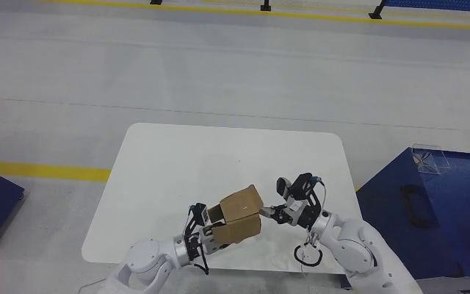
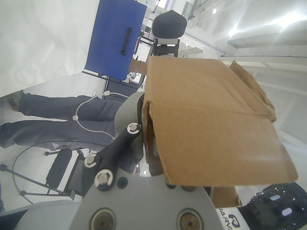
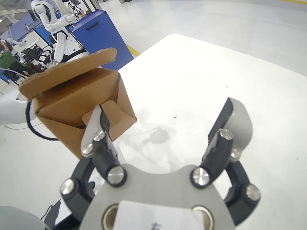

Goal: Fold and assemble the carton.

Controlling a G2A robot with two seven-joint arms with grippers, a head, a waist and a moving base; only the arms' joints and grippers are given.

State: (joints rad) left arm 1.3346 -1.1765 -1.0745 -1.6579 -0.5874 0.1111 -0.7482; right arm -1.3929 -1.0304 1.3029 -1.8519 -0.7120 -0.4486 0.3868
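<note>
The brown carton (image 1: 241, 214) is held above the white table (image 1: 220, 158) near its front edge, partly formed, with one flap (image 3: 72, 69) raised over its open end. My left gripper (image 1: 205, 226) is shut on the carton's wall (image 2: 203, 120) at the end facing the left arm; one grey finger (image 2: 134, 111) presses against the cardboard edge. My right gripper (image 3: 165, 116) is open just beside the carton's other, open end (image 3: 79, 104). One of its fingers (image 3: 102, 118) lies against a small inner flap, while the other finger (image 3: 230, 116) is out over bare table.
A blue cabinet (image 1: 418, 213) stands close off the table's right side. A black cable loop (image 1: 308, 256) hangs by the right arm at the front edge. The table's far half (image 1: 228, 147) is bare.
</note>
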